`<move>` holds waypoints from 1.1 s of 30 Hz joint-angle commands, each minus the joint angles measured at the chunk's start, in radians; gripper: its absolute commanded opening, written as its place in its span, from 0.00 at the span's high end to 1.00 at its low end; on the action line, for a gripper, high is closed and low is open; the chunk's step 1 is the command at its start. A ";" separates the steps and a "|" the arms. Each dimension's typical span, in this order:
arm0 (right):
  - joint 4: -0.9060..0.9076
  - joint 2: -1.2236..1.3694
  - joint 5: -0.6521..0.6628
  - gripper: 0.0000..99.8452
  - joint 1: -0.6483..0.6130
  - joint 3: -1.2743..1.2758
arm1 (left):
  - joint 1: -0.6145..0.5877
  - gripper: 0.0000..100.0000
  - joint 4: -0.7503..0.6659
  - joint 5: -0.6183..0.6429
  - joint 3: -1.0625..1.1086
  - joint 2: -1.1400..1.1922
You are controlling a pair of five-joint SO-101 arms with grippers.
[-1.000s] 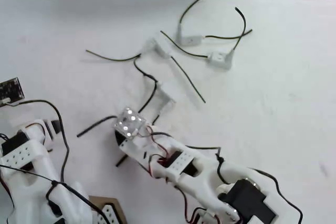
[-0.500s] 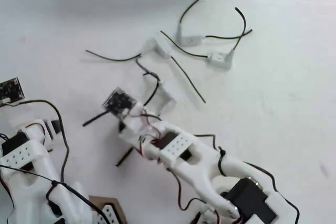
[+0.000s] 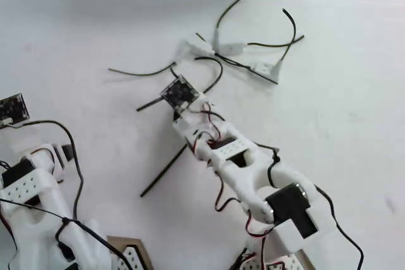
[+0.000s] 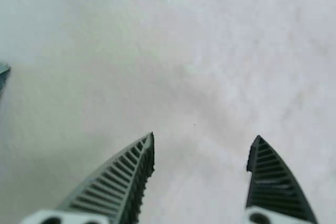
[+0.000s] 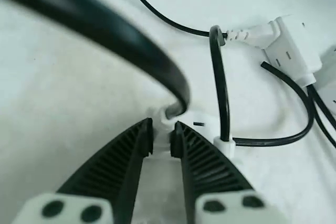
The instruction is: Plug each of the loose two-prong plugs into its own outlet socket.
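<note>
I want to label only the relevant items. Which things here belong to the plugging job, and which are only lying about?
Job: white plug in the shut right gripper; outlet socket; second connector; third connector.
Lying about or idle: brown piece by the arm bases; left gripper, open over the table.

The counter [image 3: 329, 112] in front of me is white and looks soft, as if a cloth covers it. At its far middle lie three white plugs: one [image 3: 199, 47], a second [image 3: 229, 49] just beside it, and a third [image 3: 264, 71] near them, more to my right. Black cords [image 3: 140, 73] curl and cross around them. A small circuit board [image 3: 12, 109] lies at my left edge, and a brown cardboard piece [image 3: 130, 249] at the near edge.
</note>
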 commanded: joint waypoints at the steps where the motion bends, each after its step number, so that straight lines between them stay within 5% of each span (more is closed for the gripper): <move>1: -0.012 -0.015 0.009 0.85 -0.018 -0.041 | 0.013 0.72 -0.017 0.000 -0.003 -0.019; 6: 0.148 -0.148 0.002 0.78 -0.061 -0.037 | 0.013 0.72 -0.017 0.000 -0.003 -0.019; 17: 0.648 -0.638 -0.126 0.99 -0.059 -0.037 | 0.015 0.72 -0.017 0.000 -0.003 -0.019; 21: 0.858 -0.780 -0.129 0.98 -0.039 -0.032 | 0.042 0.72 -0.020 0.002 -0.003 -0.024; 28: 1.119 -0.981 -0.279 0.98 0.102 -0.015 | 0.200 0.99 -0.051 -0.002 -0.012 -0.027; 33: 1.176 -1.129 -0.281 0.98 0.209 0.095 | 0.326 0.98 -0.011 -0.025 -0.009 -0.157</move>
